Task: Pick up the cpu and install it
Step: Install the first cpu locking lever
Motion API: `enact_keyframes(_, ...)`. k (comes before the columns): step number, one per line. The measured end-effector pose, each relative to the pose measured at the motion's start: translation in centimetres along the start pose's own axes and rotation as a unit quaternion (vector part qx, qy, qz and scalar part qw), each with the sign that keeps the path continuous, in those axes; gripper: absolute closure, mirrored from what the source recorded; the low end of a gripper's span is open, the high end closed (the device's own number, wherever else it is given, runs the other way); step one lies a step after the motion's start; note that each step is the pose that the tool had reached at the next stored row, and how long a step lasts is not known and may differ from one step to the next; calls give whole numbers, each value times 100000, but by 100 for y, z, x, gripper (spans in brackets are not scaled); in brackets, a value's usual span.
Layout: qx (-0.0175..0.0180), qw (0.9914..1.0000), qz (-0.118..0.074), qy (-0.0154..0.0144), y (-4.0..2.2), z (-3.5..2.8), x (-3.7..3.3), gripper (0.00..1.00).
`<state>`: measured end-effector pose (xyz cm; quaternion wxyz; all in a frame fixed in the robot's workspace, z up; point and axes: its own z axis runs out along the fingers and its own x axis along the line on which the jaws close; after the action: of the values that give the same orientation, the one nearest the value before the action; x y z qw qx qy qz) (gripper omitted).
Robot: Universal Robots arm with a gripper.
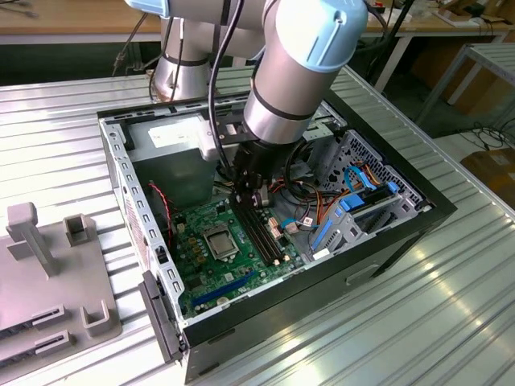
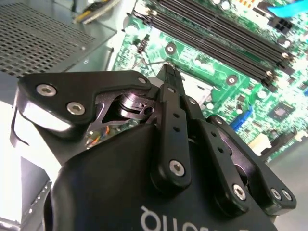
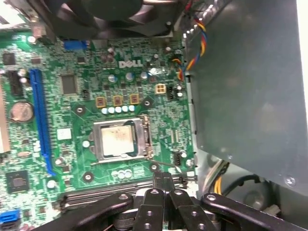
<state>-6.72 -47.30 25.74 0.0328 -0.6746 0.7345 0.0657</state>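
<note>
- Green motherboard (image 1: 229,257) lies flat in the open black computer case (image 1: 386,241), which we see on a ribbed metal table (image 1: 451,322) in the exterior view;
- we find the cpu (image 3: 117,140) already seated in its metal-framed socket (image 3: 144,139) near the middle of the board in the first wrist view, silvery face up; in the exterior view it (image 1: 220,240) sits at about seven o'clock from the arm's tool;
- we see the gripper (image 3: 164,179) with its two black fingers pressed together, closed on nothing, its tips over the black memory slots (image 3: 96,192) just beside the socket, apart from the cpu;
- in the second wrist view the closed fingers (image 2: 172,96) point down at the board, with the long memory slots (image 2: 226,38) beyond them at one o'clock;
- a blue expansion slot (image 3: 41,120) runs at nine o'clock from the socket in the first wrist view; a black fan (image 3: 110,14) sits at twelve;
- a grey plastic fixture (image 1: 48,273) stands on the table at nine o'clock from the case in the exterior view.
</note>
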Motion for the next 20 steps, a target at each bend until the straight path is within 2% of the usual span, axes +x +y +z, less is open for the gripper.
enact_keyframes(2, -65, 99996, -38, -836, -27, 7, -18, 89)
enact_keyframes(6, -112, 99991, -55, -1361, -70, 25, -67, 89)
enact_keyframes(9, -198, 99973, -84, -2329, -88, 48, -92, 89)
enact_keyframes(10, -232, 99963, -110, -2694, -90, 53, -92, 89)
enact_keyframes(11, -304, 99939, -145, -3488, -90, 58, -92, 89)
enact_keyframes(13, -397, 99894, -186, -4579, -90, 64, -91, 89)
enact_keyframes(15, -470, 99852, -213, -5411, -90, 67, -91, 89)
enact_keyframes(17, -508, 99827, -239, -5852, -87, 75, -91, 89)
enact_keyframes(20, -532, 99812, -244, -6109, -73, 99, -91, 89)
